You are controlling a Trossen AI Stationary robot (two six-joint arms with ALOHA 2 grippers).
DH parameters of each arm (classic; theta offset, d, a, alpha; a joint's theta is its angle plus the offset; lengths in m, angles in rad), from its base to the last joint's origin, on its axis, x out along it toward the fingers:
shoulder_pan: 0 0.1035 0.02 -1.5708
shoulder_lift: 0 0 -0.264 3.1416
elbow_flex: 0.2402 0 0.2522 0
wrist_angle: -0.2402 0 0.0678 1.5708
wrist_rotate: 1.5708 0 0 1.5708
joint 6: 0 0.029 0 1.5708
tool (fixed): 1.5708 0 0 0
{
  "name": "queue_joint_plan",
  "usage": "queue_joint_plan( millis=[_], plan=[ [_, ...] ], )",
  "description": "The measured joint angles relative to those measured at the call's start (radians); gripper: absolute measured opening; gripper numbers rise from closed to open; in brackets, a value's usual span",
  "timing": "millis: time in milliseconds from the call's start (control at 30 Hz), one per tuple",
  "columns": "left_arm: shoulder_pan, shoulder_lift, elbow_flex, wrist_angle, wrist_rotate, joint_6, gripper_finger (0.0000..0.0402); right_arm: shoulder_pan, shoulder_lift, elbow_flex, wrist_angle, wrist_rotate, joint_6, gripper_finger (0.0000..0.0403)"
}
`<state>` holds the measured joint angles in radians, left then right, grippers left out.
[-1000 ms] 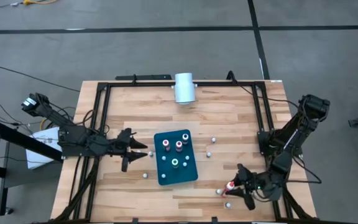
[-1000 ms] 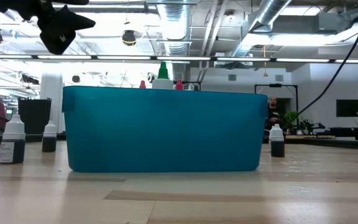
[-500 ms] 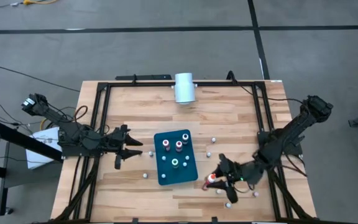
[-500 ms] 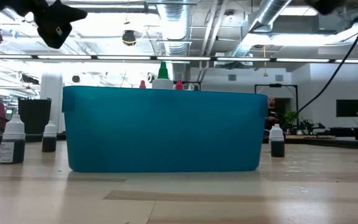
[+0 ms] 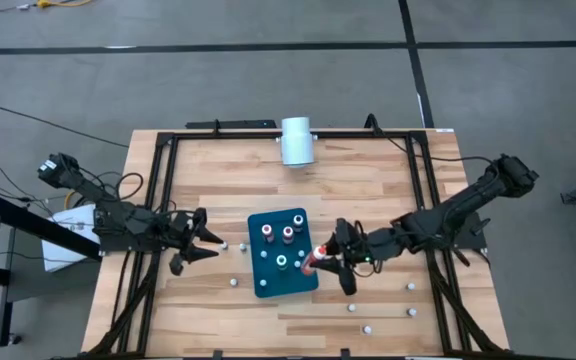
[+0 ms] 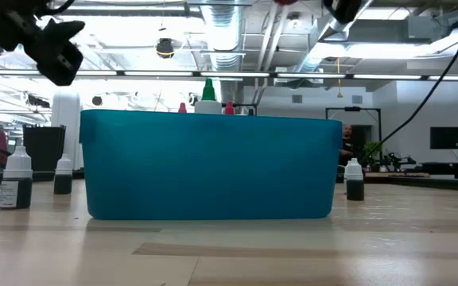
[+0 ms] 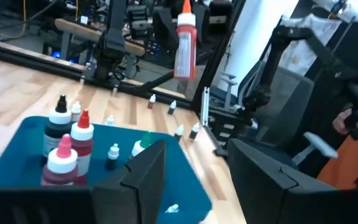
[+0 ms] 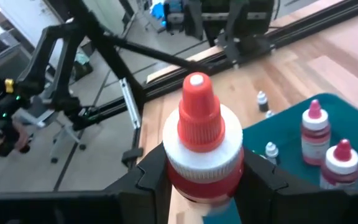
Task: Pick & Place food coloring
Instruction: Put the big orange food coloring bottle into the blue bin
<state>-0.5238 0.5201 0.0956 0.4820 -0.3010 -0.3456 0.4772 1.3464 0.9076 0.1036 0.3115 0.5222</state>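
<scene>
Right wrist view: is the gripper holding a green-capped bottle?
No. The right gripper is clamped on a red-capped food coloring bottle with a white collar, near the teal tray.

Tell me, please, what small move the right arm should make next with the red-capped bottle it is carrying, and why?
Probably carry it a little farther over the teal rectangular tray, then lower it. The right tool is shut on the red-capped food coloring bottle and sits just at the tray's edge, held up off the wood. The left tool waits beside the tray.
</scene>
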Motion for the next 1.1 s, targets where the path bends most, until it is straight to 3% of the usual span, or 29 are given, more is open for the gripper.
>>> queue_joint_plan(
  millis=[200, 467, 833, 1100],
  plan=[
    [0.019, 0.000, -0.003, -0.002, 0.012, 0.053, 0.0165, -0.035, 0.107, 0.067, 0.005, -0.031, -0.008, 0.0122],
    [0.051, -0.020, -0.003, -0.024, 0.104, 0.068, 0.0165, -0.060, 0.299, 0.208, 0.002, -0.105, -0.052, 0.0122],
    [0.051, -0.122, -0.002, -0.137, 0.142, 0.037, 0.0165, -0.012, 0.334, 0.243, -0.200, -0.097, 0.022, 0.0122],
    [0.051, -0.142, -0.002, -0.156, 0.147, 0.044, 0.0165, 0.014, 0.370, 0.241, -0.282, -0.008, 0.080, 0.0123]
  ],
)
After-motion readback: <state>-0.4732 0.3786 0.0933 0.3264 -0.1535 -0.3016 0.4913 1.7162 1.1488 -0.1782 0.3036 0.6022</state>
